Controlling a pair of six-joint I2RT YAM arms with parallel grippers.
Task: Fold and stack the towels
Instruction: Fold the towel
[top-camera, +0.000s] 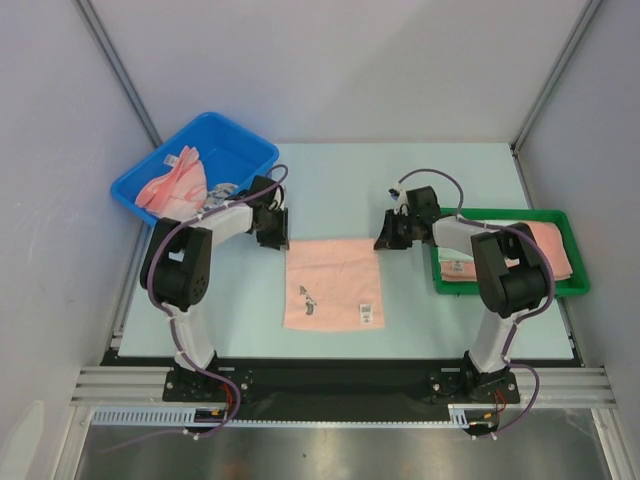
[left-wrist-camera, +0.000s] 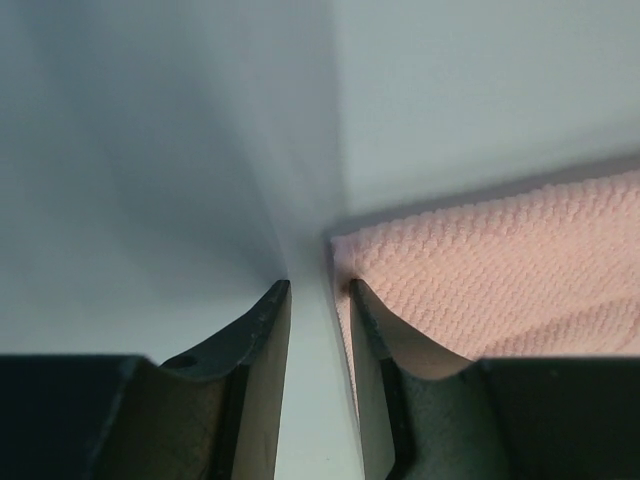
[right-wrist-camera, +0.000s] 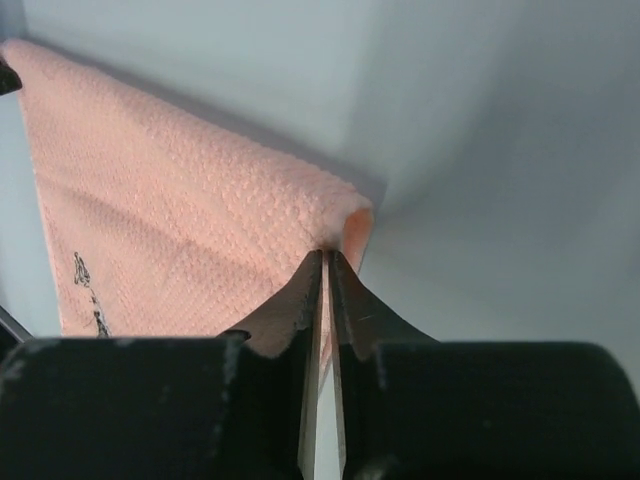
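The pink towel (top-camera: 333, 283) lies flat on the worktop (top-camera: 340, 185). The right pincer (right-wrist-camera: 326, 256) is closed at one far corner — the left pincer (left-wrist-camera: 318, 288) is open at the other, so both can lift and fold it.

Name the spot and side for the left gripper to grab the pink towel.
Its far left corner, approached low from the far edge. The pink towel lies flat, so only a corner lifts easily; the right gripper is closed at the far right corner, with the open left gripper beside this one.
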